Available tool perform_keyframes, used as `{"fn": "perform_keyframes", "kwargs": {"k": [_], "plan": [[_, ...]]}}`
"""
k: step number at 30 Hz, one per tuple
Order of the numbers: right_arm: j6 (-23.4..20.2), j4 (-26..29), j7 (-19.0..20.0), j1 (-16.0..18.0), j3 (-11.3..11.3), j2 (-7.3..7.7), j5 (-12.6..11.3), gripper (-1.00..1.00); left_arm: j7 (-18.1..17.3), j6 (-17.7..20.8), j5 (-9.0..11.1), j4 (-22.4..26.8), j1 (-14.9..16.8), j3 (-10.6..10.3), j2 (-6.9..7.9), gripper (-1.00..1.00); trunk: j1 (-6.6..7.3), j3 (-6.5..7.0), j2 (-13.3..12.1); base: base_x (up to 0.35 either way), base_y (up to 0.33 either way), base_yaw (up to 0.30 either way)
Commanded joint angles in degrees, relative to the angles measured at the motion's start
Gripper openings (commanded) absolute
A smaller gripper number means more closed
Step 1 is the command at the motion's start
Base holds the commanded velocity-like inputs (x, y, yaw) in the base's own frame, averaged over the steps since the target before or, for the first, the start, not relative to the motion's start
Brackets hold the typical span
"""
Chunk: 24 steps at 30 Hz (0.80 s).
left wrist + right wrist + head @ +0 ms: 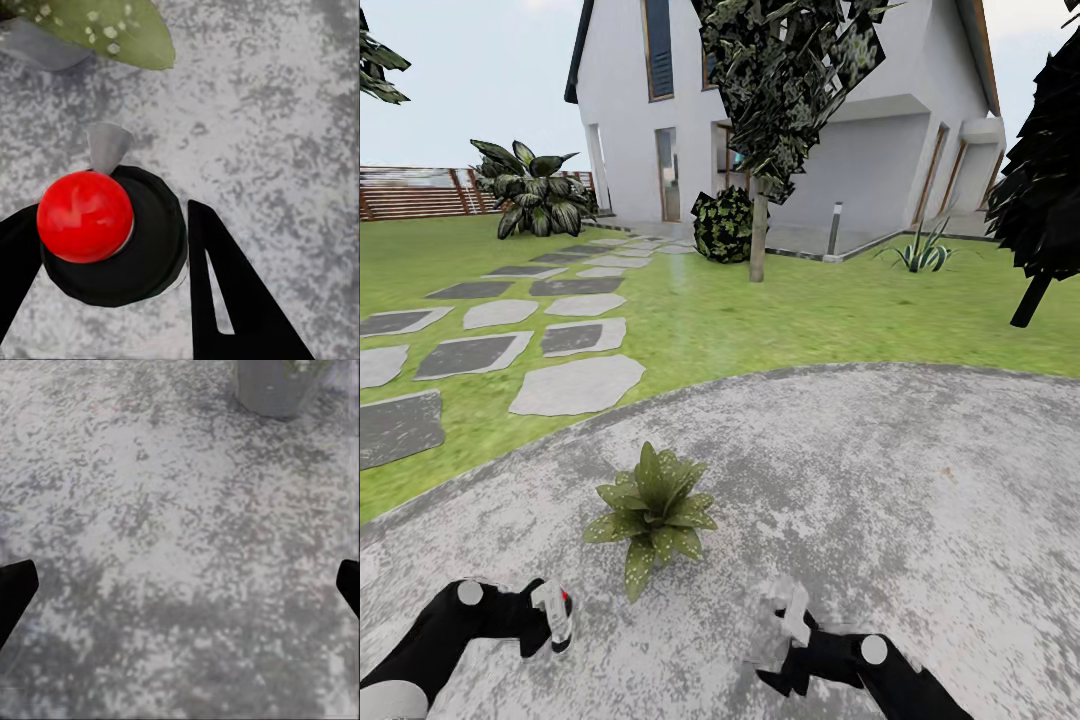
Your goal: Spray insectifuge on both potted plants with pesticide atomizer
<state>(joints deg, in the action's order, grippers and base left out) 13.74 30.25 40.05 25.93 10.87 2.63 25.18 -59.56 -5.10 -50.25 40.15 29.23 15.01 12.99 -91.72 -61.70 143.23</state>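
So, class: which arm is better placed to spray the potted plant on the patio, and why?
Left. Its claw holds the atomizer right beside the potted plant; the right claw is open and empty.

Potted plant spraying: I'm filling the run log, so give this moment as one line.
left gripper: shut on pesticide atomizer | right gripper: open | potted plant: on patio, ahead of both grippers

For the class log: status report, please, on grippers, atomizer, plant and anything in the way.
Left gripper shut on atomizer. Right gripper open. Potted plant just ahead on patio. No obstruction seen.
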Motion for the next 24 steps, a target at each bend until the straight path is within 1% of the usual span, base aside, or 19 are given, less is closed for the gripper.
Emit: {"fn": "perform_keyframes", "kwargs": {"k": [1, 2, 3, 4, 5, 6, 7, 8, 9, 10, 11, 13, 14, 17, 20, 23, 24], "plan": [[0.5, -3.3, -2.7, 0.0, 0.1, 0.86, 0.3, 1.0, 1.3, -0.6, -0.5, -0.9, 0.0, 4.0, -0.41, -1.0, 0.02, -0.04, 0.0, 0.0, 0.0, 0.0], [1.1, -9.5, -8.3, 0.0, -0.2, 1.96, -0.5, 1.0, 4.6, -0.8, -0.4, -3.6, 0.0, 11.3, -1.0, -1.0, 0.02, -0.04, 0.0, 0.0, 0.0, 0.0], [1.6, -12.1, -11.2, 0.0, -0.6, 2.33, -1.7, 1.0, 6.7, -0.9, -0.3, -5.1, 0.0, 14.7, -1.15, -1.0, 0.02, -0.04, 0.0, 0.0, 0.0, 0.0], [2.6, -15.6, -15.3, 0.0, -1.6, 2.74, -4.2, 1.0, 10.3, -1.1, 0.0, -7.5, 0.0, 19.0, -1.27, -1.0, 0.02, -0.04, 0.0, 0.0, 0.0, 0.0], [4.1, -19.0, -18.9, 0.0, -2.5, 2.95, -7.2, 1.0, 14.0, -1.3, 0.6, -9.8, 0.0, 22.5, -1.33, -1.0, 0.02, -0.04, 0.0, 0.0, 0.0, 0.0], [6.3, -22.0, -22.1, -0.1, -3.1, 3.07, -10.2, 1.0, 17.5, -2.0, 1.7, -12.2, 0.0, 25.3, -1.36, -1.0, 0.02, -0.04, 0.0, 0.0, 0.0, 0.0], [8.0, -23.8, -24.1, -0.1, -3.3, 3.12, -12.0, 1.0, 19.7, -3.1, 2.7, -13.8, 0.0, 27.0, -1.34, -1.0, 0.02, -0.04, 0.0, 0.0, 0.0, 0.0], [10.0, -25.3, -26.3, -0.1, -3.5, 3.14, -13.9, 1.0, 21.9, -5.0, 4.1, -15.4, -0.1, 28.7, -1.36, -1.0, 0.02, -0.04, 0.0, 0.0, 0.0, 0.0], [12.8, -26.8, -29.5, -0.1, -3.6, 2.96, -16.5, 1.0, 25.2, -7.8, 6.1, -17.2, -0.7, 30.6, -1.37, -1.0, 0.02, -0.04, 0.0, 0.0, 0.0, 0.0], [14.6, -27.6, -32.9, -0.1, -3.6, 2.79, -18.8, 1.0, 28.4, -9.7, 7.7, -18.2, -1.5, 31.7, -1.38, -1.0, 0.02, -0.04, 0.0, 0.0, 0.0, 0.0], [15.5, -27.9, -36.7, -0.1, -3.7, 2.67, -20.8, 1.0, 31.2, -10.9, 9.1, -18.7, -2.2, 32.2, -1.38, -1.0, 0.02, -0.04, 0.0, 0.0, 0.0, 0.0], [16.2, -28.0, -42.3, -0.1, -3.7, 2.59, -23.0, 1.0, 34.0, -11.9, 10.8, -19.5, -3.3, 32.6, -1.39, -1.0, 0.02, -0.04, 0.0, 0.0, 0.0, 0.0], [16.3, -28.0, -44.2, -0.1, -3.7, 2.57, -23.6, 1.0, 34.7, -12.1, 11.3, -20.3, -3.9, 32.7, -1.39, -1.0, 0.02, -0.04, 0.0, 0.0, 0.0, 0.0], [16.5, -28.0, -46.0, -0.1, -3.7, 2.43, -24.1, 1.0, 35.3, -12.4, 11.8, -21.3, -4.4, 32.8, -1.39, -1.0, 0.02, -0.04, 0.0, 0.0, 0.0, 0.0], [16.6, -27.4, -46.3, 0.2, -3.7, 2.41, -24.3, 1.0, 35.1, -13.0, 12.4, -20.7, -3.8, 33.0, -1.53, -1.0, 0.02, -0.04, 0.0, 0.0, 0.0, 0.0], [16.6, -26.4, -46.2, 0.2, -3.7, 2.44, -24.3, 1.0, 35.2, -13.0, 12.4, -20.1, -3.0, 33.0, -1.55, -1.0, 0.02, -0.04, 0.0, 0.0, 0.0, 0.0], [16.6, -26.1, -46.2, 0.3, -3.8, 2.1, -24.3, 1.0, 35.4, -13.2, 12.8, -20.4, -3.3, 33.1, -1.64, -1.0, 0.02, -0.04, 0.0, 0.0, 0.0, 0.0]]}}
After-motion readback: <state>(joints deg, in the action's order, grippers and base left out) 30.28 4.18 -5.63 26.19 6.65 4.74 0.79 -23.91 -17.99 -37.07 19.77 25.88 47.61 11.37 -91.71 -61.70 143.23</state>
